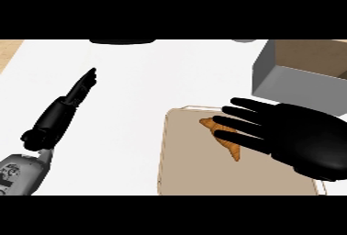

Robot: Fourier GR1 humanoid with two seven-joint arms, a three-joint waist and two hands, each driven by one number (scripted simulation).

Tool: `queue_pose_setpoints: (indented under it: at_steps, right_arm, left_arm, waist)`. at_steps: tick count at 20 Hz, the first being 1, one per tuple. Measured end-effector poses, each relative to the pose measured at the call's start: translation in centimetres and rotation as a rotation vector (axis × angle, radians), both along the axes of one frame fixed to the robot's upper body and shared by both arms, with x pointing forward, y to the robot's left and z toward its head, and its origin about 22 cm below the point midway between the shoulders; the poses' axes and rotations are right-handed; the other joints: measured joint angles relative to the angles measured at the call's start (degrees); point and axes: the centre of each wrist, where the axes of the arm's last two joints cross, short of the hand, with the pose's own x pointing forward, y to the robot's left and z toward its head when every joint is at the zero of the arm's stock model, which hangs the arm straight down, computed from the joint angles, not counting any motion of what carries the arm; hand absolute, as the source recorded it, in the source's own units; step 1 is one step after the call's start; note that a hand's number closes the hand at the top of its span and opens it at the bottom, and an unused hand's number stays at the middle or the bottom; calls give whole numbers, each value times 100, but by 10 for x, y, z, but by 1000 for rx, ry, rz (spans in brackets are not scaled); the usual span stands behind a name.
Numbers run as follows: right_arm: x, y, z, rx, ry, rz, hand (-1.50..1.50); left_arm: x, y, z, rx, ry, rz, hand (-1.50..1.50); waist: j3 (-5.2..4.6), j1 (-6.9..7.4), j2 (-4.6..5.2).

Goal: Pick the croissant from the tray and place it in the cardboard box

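On the beige tray (pixel 193 174) lies the croissant (pixel 227 140), partly covered by the right hand (pixel 305 137), whose fingers are straight and spread. The left hand (pixel 64 110) rests at the left, fingers straight and together. Beyond the tray stands the open cardboard box (pixel 298 73).

**Bright, even light with few shadows**

We see the white counter top (pixel 136 92) lit so brightly and flatly that it shows almost no shading. The grey-walled cardboard box (pixel 298 82) is the clearest cue: its outer wall facing the counter is dull grey, while its brown inside is darker. Beside the box, the black right hand (pixel 305 137) carries only a faint sheen on its back. The flat beige tray (pixel 190 160) is evenly toned, without glare.
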Motion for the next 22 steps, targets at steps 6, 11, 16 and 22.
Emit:
queue_pose_setpoints:
  at_steps: [6, 11, 16, 22]
  right_arm:
    - [-25, 19, -20, -91, -4, -70, -150]
    - [-28, 32, -33, -132, 11, -108, -150]
    - [-33, 38, -53, -141, -43, -143, -150]
    - [-25, 47, -70, -137, -71, -161, -150]
  left_arm:
    - [0, 0, 2, -7, -1, 4, 0]
    - [-4, 2, 4, -7, 1, 2, 0]
    - [-7, 0, 0, -3, 2, -1, 0]
    - [-4, 2, -1, -6, -2, -4, 0]
  waist:
    - [3, 1, 12]
    - [5, 24, 19]
    - [6, 23, 23]
    - [6, 24, 28]
